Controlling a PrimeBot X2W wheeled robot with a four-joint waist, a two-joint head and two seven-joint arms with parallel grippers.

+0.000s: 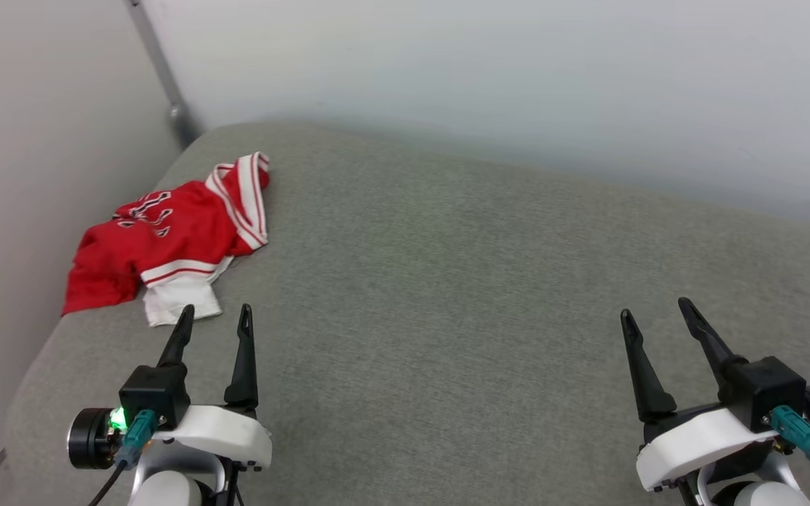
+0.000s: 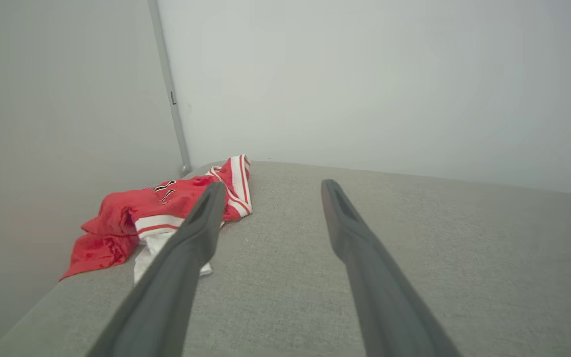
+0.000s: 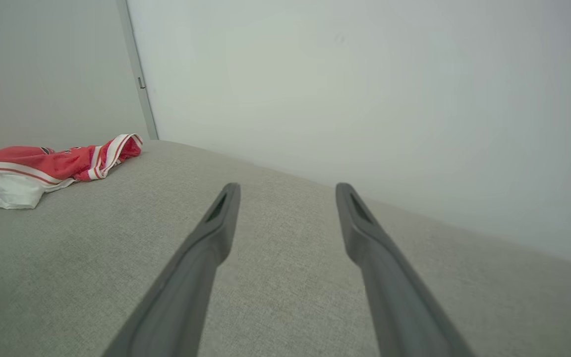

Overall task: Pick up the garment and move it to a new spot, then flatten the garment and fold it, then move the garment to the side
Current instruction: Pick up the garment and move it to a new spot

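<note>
Starting far L: crumpled red jersey-style shirt w/ white sleeves and red-and-white striped trim [image 1: 166, 239] lies in a heap at the far-left corner of the grey woven-fabric pad [image 1: 447, 281], right up against the pad's L edge by the pale left wall [image 1: 25, 105]. Black white-outlined lettering shows on the top folds, too bunched to read. One white sleeve [image 1: 180, 299] spills toward the near side; the striped trim band points to the far corner, where a grey metal strip [image 1: 166, 77] runs up btwn the two walls.

Next over, near-left: left end effector [image 1: 216, 310], two long dark fingers spread wide, nothing btwn them. In the head view its L fingertip sits just at the white sleeve's near edge. Touching or not? Not touching, it's well above the pad. Left wrist view agrees: shirt [image 2: 117, 218] ahead and to the L, partly behind the L finger, left end effector [image 2: 271, 185] gaping over bare grey fabric. Small green light [image 1: 118, 418] glows on that wrist.

Middle of the pad: just grey weave.

Near-right: right end effector [image 1: 654, 308], fingers also splayed wide, empty, well apart from the shirt. Its wrist view has the right end effector [image 3: 288, 186] over the pad, shirt [image 3: 42, 166] off at the far L, pale back wall [image 1: 517, 70] behind.
</note>
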